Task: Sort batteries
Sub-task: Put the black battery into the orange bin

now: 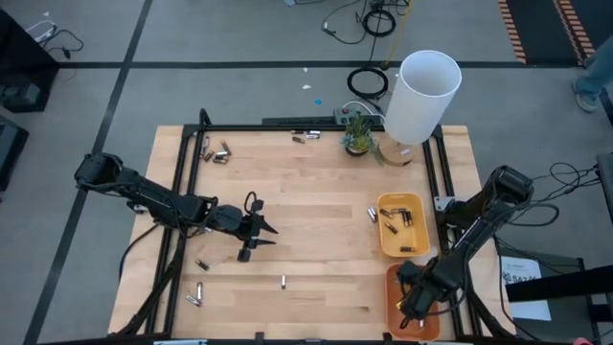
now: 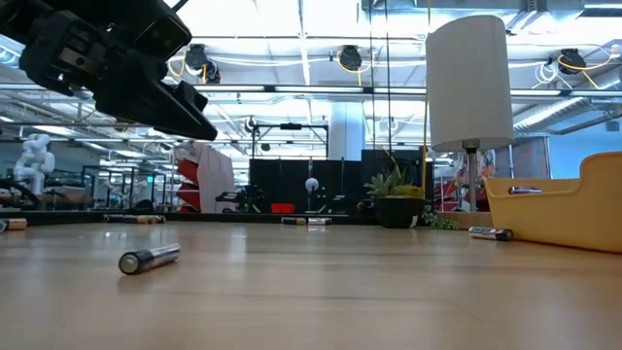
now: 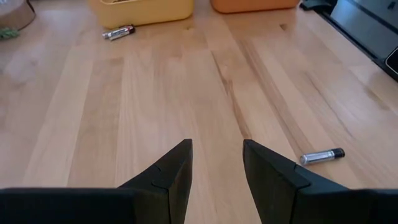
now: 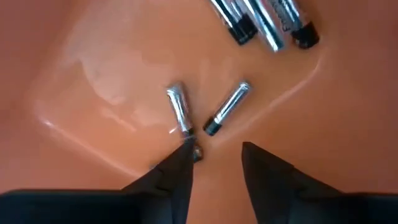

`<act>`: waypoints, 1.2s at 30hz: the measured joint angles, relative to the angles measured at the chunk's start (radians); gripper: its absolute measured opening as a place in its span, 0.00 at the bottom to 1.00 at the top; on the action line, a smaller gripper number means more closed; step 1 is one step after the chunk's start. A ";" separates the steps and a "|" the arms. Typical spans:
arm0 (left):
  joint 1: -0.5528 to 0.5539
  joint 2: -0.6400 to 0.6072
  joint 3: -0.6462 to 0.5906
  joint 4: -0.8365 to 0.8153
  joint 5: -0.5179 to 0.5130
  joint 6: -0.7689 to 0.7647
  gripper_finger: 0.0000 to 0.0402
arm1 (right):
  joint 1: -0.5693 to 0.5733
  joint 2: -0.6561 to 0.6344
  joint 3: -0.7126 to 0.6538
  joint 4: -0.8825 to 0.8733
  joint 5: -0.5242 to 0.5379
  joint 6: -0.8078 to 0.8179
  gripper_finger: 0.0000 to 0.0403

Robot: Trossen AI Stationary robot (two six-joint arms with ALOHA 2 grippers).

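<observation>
Risks first. Right end effector (image 4: 217,149) low inside the orange tray (image 1: 391,287), at the tabletop's (image 1: 306,249) near right corner. Fingers apart, nothing between them, so released. One finger tip touching or almost touching the dark end of a silvery battery (image 4: 180,112) on the tray floor; a second battery (image 4: 227,109) just beside it, and a cluster of batteries (image 4: 267,18) further along the floor. Possible trouble on lifting away: dragging or flicking that nearest battery, maybe pushing it against its neighbour, if the tip catches it. Also possible: bumping the tray wall and shifting the tray toward the yellow tray (image 1: 422,230) next to it.

Left end effector (image 1: 261,241) above the bare middle of the tabletop, fingers parted, holding nothing. A loose battery (image 3: 321,156) near it, off to one side and not between the fingers. Likely trouble there: round body, so easy to roll away under a slightly off-centre approach.

Around, from big to small. White lamp (image 1: 421,96) at the far right edge, with a small plant (image 1: 358,134) beside it; both well apart from the arms and blocking nothing now. Yellow tray with several batteries inside, and two batteries (image 1: 373,215) just outside its wall. More loose batteries scattered: a far group (image 1: 222,153) at the far left, some (image 1: 305,137) at the far edge, and a few (image 1: 195,293) near the left front.
</observation>
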 joint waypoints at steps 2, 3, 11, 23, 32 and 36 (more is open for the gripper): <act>0.000 0.000 0.000 0.007 0.000 0.000 0.38 | -0.012 -0.011 0.013 -0.015 0.006 -0.002 0.34; 0.000 0.000 0.000 0.013 0.000 0.000 0.38 | -0.019 -0.016 0.025 -0.030 0.007 -0.005 0.35; 0.000 0.000 0.000 0.019 0.000 0.000 0.38 | -0.053 -0.037 0.256 -0.278 0.116 -0.037 0.32; 0.000 0.000 0.000 0.019 0.055 0.036 0.38 | -0.290 0.030 0.396 -0.066 0.512 -0.626 0.32; 0.000 0.000 0.000 0.043 0.060 0.058 0.38 | -0.410 0.307 0.396 0.657 0.476 -1.606 0.32; 0.000 0.000 0.000 0.041 0.062 0.040 0.38 | -0.438 0.394 0.396 0.689 0.470 -1.635 0.32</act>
